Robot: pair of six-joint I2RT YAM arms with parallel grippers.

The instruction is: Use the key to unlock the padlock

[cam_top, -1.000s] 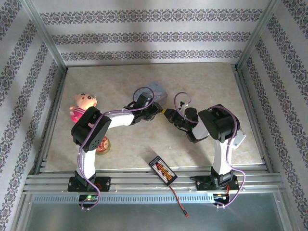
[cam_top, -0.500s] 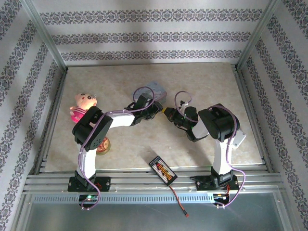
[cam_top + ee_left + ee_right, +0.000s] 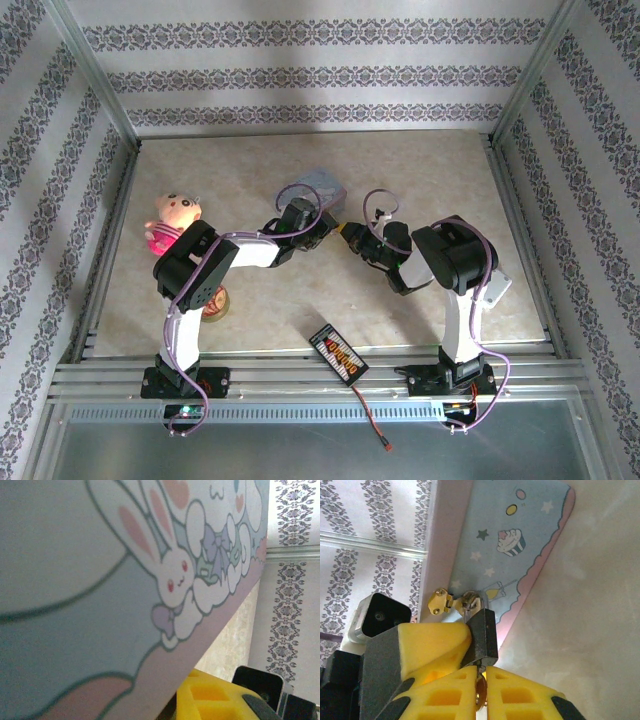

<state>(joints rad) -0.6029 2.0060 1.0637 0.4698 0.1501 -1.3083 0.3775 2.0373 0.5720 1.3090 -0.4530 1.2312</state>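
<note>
Right pincer [image 3: 481, 674] is opening around the mostly hidden key [image 3: 480, 694] beneath the padlock [image 3: 483, 632]; left pincer's [image 3: 320, 224] grip cannot be told.

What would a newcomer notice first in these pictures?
A cartoon-printed blue tin mid-table, with a tiny dark padlock at its clasp and the right hand loosening from the key below it. A pink plush sits at the left, a black gadget by the near edge.

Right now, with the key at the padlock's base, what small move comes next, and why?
Probably open the right gripper further to let go of the key: it is opening around the key right under the padlock, which hangs from the hasp of the tin.
</note>
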